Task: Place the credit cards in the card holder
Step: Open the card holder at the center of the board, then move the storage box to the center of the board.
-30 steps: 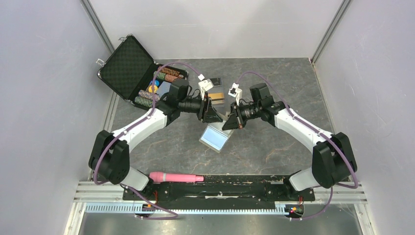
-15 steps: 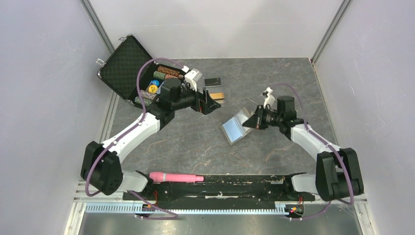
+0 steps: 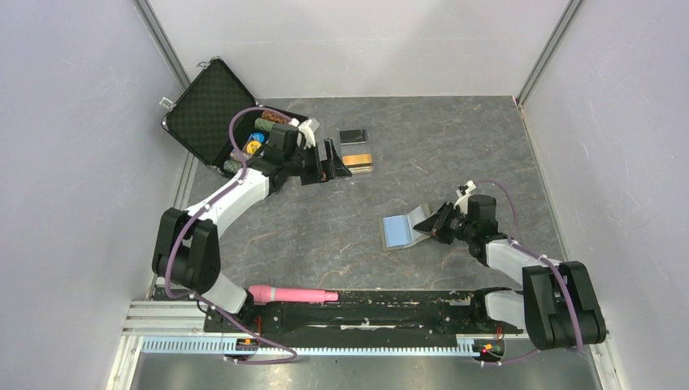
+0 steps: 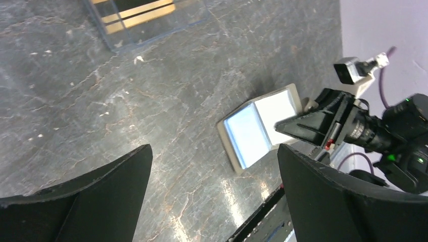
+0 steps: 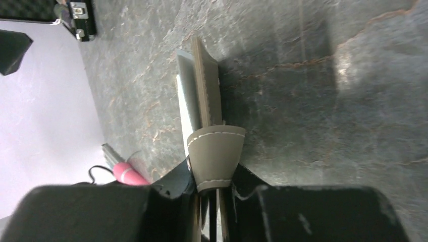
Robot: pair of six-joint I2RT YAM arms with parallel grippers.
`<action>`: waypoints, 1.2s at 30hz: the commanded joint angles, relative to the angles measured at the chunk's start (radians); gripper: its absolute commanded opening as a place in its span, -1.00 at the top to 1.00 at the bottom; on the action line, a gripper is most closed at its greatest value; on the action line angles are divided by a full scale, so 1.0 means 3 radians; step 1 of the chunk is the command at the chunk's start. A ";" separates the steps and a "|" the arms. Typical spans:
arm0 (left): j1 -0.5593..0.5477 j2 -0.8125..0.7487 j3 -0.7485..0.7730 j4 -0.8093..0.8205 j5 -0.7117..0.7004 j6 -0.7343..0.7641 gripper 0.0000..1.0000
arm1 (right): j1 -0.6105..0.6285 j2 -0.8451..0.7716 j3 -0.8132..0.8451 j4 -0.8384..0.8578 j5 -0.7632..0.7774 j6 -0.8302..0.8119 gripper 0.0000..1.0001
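**While the right gripper (image 3: 439, 225) is propping the holder (image 3: 400, 231), the left gripper (image 3: 333, 160) is going for the cards (image 3: 356, 148)**

Because the cards have to slide into an open pocket, the two arms are splitting the work across the table (image 3: 325, 236). At the far left the case (image 3: 213, 114) is lying open, taking no part in this.

The left gripper is hovering just beside the gold card (image 3: 357, 160). Its fingers are spread wide and holding nothing, ready, I judge, to close on a card.

At the near right, the right gripper is pinching the holder by one flap, jaws almost together on it. That flap is standing tilted up while the blue-lined half is lying on the table, facing the left arm.

Just beyond the gold card, the black card (image 3: 353, 136) is lying flat, both well apart from the holder. The tab (image 5: 216, 156) is hanging over the right fingers.
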 commanded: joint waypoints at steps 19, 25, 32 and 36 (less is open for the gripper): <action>-0.0013 0.0909 0.1447 -0.1648 -0.0996 0.0296 -1.00 | -0.0007 -0.0419 0.0758 -0.1709 0.1224 -0.1092 -0.95; -0.0029 0.1429 0.1899 -0.1689 -0.1164 0.0106 -0.84 | -0.0004 -0.0406 0.1018 -0.1919 0.0994 -0.1427 -0.96; -0.0084 0.2081 0.2414 -0.1653 -0.1191 -0.0002 -0.30 | -0.0002 -0.0263 0.1299 -0.2240 0.0817 -0.1641 -0.95; -0.0131 0.2257 0.2541 -0.1611 -0.1233 -0.0039 -0.29 | -0.0003 -0.0215 0.1399 -0.2325 0.0709 -0.1690 -0.94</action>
